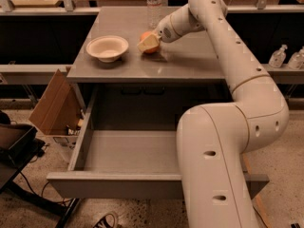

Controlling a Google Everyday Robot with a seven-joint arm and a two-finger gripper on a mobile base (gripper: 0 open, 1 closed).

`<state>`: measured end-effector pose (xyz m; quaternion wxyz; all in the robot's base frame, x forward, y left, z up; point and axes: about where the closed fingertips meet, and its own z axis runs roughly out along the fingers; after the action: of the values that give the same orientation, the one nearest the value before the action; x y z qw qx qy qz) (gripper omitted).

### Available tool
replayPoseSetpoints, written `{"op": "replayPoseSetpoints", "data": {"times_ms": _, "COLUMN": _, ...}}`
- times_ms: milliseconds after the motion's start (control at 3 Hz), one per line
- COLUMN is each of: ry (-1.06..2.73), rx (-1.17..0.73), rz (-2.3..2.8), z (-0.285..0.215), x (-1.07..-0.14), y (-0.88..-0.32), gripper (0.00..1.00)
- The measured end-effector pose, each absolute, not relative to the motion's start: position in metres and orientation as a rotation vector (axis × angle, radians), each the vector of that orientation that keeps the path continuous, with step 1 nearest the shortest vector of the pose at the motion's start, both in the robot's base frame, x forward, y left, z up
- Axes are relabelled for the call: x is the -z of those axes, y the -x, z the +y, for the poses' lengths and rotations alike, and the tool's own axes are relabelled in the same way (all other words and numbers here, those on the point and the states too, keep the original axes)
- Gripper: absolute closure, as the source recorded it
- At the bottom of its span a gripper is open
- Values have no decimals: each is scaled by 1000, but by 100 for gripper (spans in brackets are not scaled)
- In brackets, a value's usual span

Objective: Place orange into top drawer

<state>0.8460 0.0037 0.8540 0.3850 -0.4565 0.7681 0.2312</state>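
Note:
The orange point(144, 35) rests on the grey cabinet top point(190, 61), right of the beige bowl point(107, 47). My gripper point(149, 43) reaches in from the right and is shut on the orange, with one pale finger point(148, 42) across its front, hiding much of it. The top drawer point(127, 152) stands pulled open below the cabinet top, its plain grey inside bare. My arm's large pale links cover the drawer's right part.
A clear plastic bottle point(153, 4) stands at the back of the cabinet top. An open cardboard box point(54, 103) leans left of the drawer. A black stand point(16, 148) is at lower left. Bottles point(278, 56) stand on a shelf at right.

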Motion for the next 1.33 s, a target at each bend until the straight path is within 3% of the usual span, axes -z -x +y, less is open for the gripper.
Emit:
{"op": "replayPoseSetpoints", "data": {"times_ms": 667, "ry": 1128, "rx": -420, "rz": 1841, "z": -38, "x": -951, "y": -807, "gripper": 100}}
{"op": "replayPoseSetpoints", "data": {"times_ms": 1000, "ry": 1109, "rx": -358, "rz": 1755, "z": -53, "x": -1015, "y": -752, "gripper": 100}}
{"op": "replayPoseSetpoints", "data": {"times_ms": 1333, "ry": 1106, "rx": -431, "rz": 1757, "z": -56, "x": -1013, "y": -674, "gripper": 100}}
